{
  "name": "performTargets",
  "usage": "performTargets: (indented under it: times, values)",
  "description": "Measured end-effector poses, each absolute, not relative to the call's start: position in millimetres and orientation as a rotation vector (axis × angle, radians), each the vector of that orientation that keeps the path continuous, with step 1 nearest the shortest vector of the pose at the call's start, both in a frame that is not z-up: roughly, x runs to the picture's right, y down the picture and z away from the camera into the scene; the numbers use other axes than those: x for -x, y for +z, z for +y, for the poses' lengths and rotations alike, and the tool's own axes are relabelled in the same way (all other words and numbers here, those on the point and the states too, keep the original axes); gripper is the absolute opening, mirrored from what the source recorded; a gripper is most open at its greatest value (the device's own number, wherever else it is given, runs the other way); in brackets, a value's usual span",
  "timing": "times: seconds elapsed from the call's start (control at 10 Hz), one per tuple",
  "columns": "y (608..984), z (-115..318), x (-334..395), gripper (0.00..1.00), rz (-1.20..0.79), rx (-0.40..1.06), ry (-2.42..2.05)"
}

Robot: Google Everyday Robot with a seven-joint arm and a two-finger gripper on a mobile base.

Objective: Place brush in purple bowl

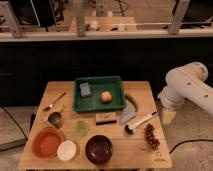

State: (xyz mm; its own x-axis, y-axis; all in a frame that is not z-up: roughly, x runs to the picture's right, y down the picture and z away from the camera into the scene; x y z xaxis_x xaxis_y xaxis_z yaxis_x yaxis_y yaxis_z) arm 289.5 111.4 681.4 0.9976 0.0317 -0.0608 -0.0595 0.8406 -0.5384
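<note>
**Brush (pixel 141 122) on the table, outside the purple bowl (pixel 98 149); my gripper (pixel 168 116) off to the rt**

Wooden table (pixel 150 90) fills the middle of the view; its front-left corner is just inside the frame. My white arm (pixel 187 87) comes in from the rt edge, upper part cropped, and bends down beside the table's rt side. At its end my gripper hangs, a pale yellowish shape w/ its tip pointing down, just off the table's rt edge and well apart from everything on it. Open or closed: can't tell from this angle.

Green tray (pixel 100 80) sits at the back centre, w/ a blue-grey sponge (pixel 85 89) and an orange fruit (pixel 105 96) inside. Front row, left to rt: orange-red bowl (pixel 47 142), small white bowl (pixel 67 150), purple bowl at front centre.

Brush lies flat, diagonal, rt of centre: white handle toward back-rt, dark round head toward front-left, near the purple bowl's back-rt but not touching it. Grey scraper (pixel 128 115) just behind-left of the handle. Dark grapes (pixel 150 136) just in front of the handle. Wooden block w/ dark front edge in front of the tray. Small round green thing (pixel 81 127) left of that; hard to make out what it is. Dark metal cup (pixel 55 119) and spoon (pixel 55 101) at left.
</note>
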Motion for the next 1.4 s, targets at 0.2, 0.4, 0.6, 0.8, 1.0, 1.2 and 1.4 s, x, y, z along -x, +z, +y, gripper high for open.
performTargets:
  times: [0.2, 0.4, 0.6, 0.8, 1.0, 1.2, 1.4]
  values:
    - [682, 115, -268, 0.8, 0.049, 0.571, 0.006]
    - [683, 115, -251, 0.8, 0.047, 0.572, -0.021]
    - [684, 116, -253, 0.8, 0.045, 0.574, -0.035]
    - [684, 118, -264, 0.8, 0.042, 0.578, -0.066]
    - [687, 121, -242, 0.8, 0.02, 0.584, -0.092]
    - [688, 122, -228, 0.8, 0.007, 0.586, -0.101]
    - [689, 122, -232, 0.8, 0.002, 0.585, -0.14]
